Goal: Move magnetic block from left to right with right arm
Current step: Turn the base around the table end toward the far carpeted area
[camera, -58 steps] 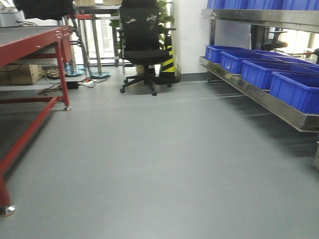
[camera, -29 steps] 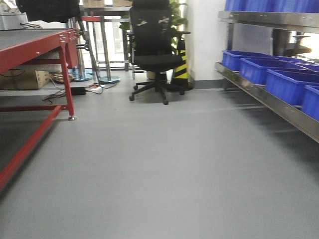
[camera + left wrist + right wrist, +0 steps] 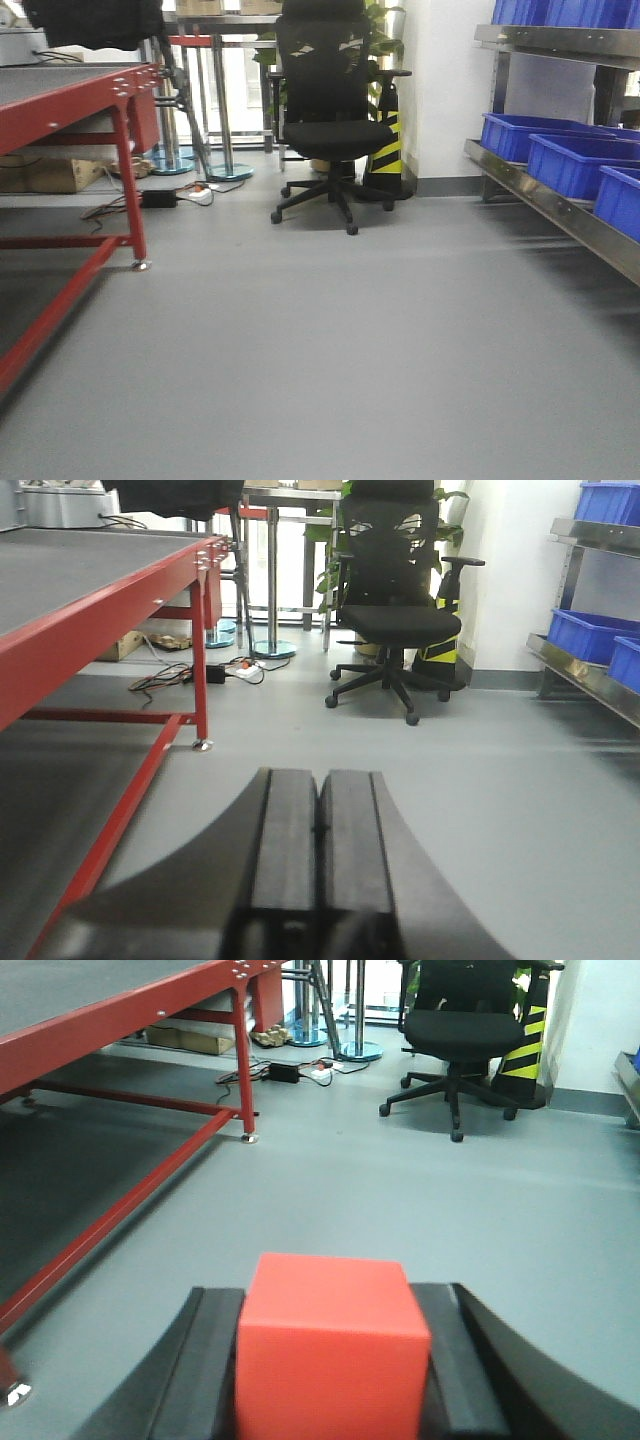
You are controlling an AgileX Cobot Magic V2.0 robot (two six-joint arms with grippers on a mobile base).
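Between the black fingers (image 3: 212,1360) of our right gripper (image 3: 328,1292), we are clamping the block (image 3: 330,1360), a matte bright-red cube with crisp edges and plain flat faces. Our left gripper (image 3: 320,790) is pressing its smooth dark fingers together on nothing. Smooth grey floor (image 3: 330,350) is stretching ahead of us. A red-framed table (image 3: 70,100) is standing at ten o'clock, a black mesh-backed chair (image 3: 335,135) at twelve, and blue plastic bins (image 3: 565,160) at two.

1 magnetic block (image 3: 333,1350), 1 office chair (image 3: 335,135), 1 red table (image 3: 60,100).
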